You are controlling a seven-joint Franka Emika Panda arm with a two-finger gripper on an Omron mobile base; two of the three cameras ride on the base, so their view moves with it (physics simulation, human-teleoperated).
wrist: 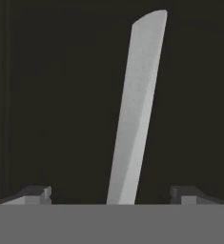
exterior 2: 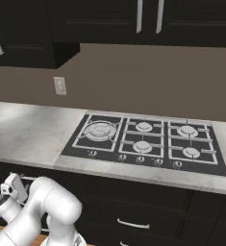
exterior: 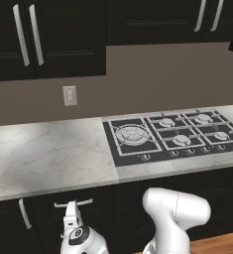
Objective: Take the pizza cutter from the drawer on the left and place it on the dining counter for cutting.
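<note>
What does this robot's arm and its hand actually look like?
The arm is glossy white with thick, rounded segments and dark seams at the joints. The gripper is a slim white hand, with a round black disc on the wrist behind it. Its fingertips are small dark blocks.

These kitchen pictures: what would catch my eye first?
Probably the black gas stove, set into the pale marble counter under dark cabinets. Below the counter's edge, the white robot arm reaches its open gripper up to the silver handle of a black drawer, which stands between the fingertips.
</note>
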